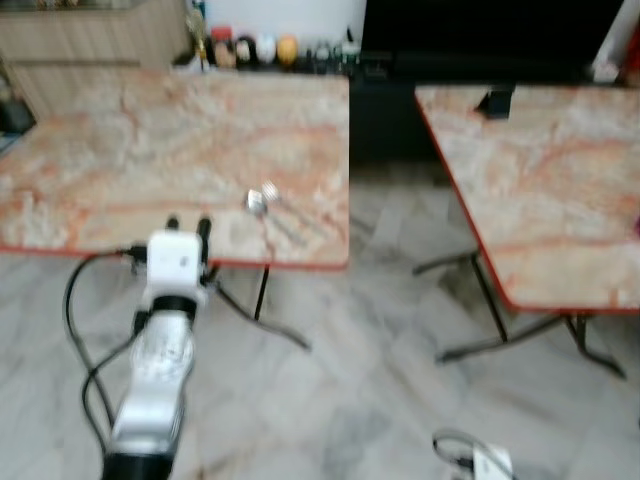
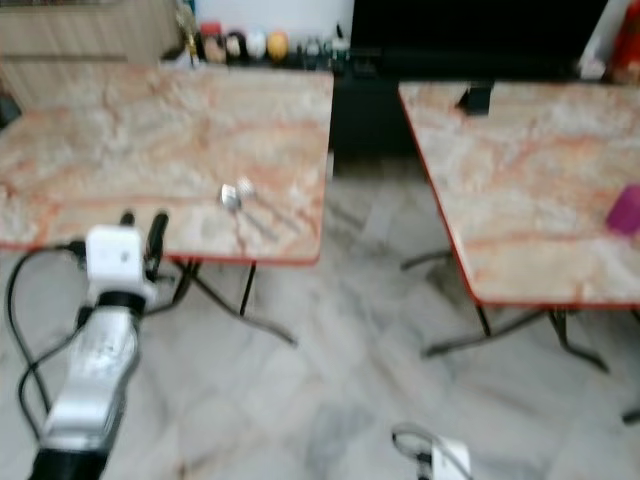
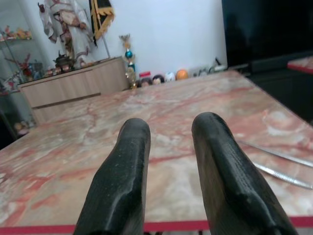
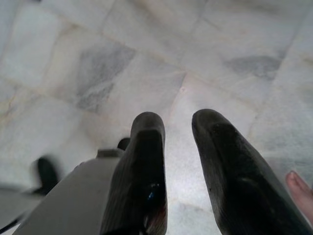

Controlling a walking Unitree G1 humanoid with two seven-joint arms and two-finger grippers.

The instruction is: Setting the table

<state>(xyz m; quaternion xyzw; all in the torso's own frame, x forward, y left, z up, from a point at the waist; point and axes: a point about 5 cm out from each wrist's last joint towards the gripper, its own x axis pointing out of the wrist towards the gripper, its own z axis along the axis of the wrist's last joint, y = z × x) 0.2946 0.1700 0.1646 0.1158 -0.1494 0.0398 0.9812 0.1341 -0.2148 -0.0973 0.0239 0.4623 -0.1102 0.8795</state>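
Observation:
A spoon [image 1: 257, 203] and a fork [image 1: 272, 193] lie side by side near the front right corner of the left marble-patterned table [image 1: 120, 150]. My left gripper [image 1: 188, 224] is raised at that table's red front edge, to the left of the cutlery. It is open with nothing between its fingers [image 3: 134, 142]. In the left wrist view the cutlery handles [image 3: 281, 169] lie off to one side on the table top. My right gripper [image 4: 177, 122] hangs low over the tiled floor, open and holding nothing.
A second marble table [image 1: 560, 190] stands to the right across a floor gap, with a purple object [image 2: 626, 209] and a black object [image 1: 495, 102] on it. Small figurines [image 1: 265, 48] line the back wall beside a dark TV unit [image 1: 480, 40]. A person's toe [image 4: 301, 188] is near the right gripper.

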